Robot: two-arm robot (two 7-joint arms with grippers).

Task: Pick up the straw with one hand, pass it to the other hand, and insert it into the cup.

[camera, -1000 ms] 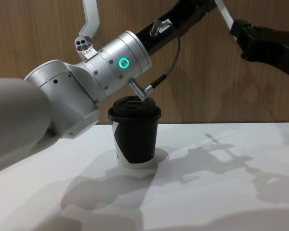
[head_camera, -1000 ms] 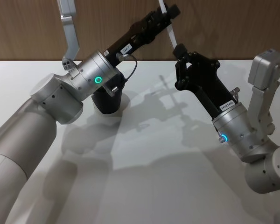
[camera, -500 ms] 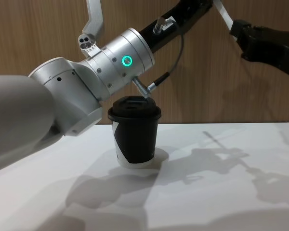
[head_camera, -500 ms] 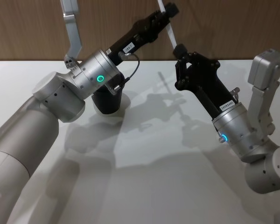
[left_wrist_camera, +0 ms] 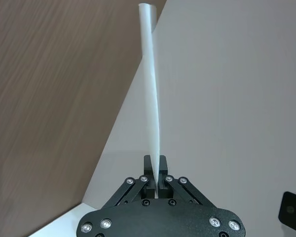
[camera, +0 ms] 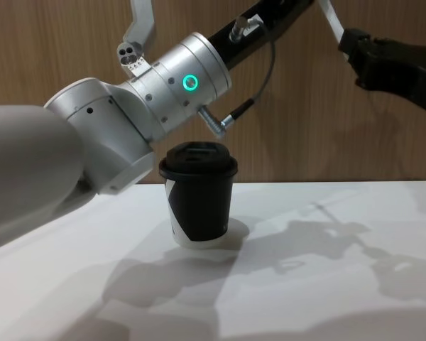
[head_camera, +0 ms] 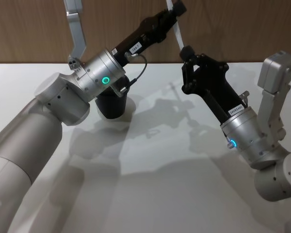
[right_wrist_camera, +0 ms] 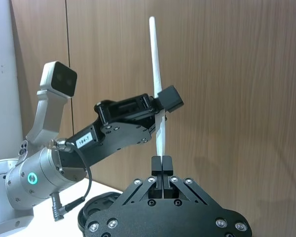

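As the left pincer (left_wrist_camera: 156, 170), pinching the straw (left_wrist_camera: 151, 89) mid-air, rose slightly above the cup (camera: 199, 206) on the table (camera: 326, 284), the right pincer (right_wrist_camera: 162, 165) seemingly stayed clamped on the straw's lower end, leaving the handover unfinished.

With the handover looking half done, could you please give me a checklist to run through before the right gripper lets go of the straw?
1. Left gripper shut on the straw: ok, fingers closed on it in the left wrist view.
2. Right gripper holding the straw's other end: ok, shut on it.
3. Cup upright on the table, lid on: ok.
4. Left wrist clear of the lid: ok, a gap shows in the chest view.
5. Straw hole in the lid found: cannot tell.
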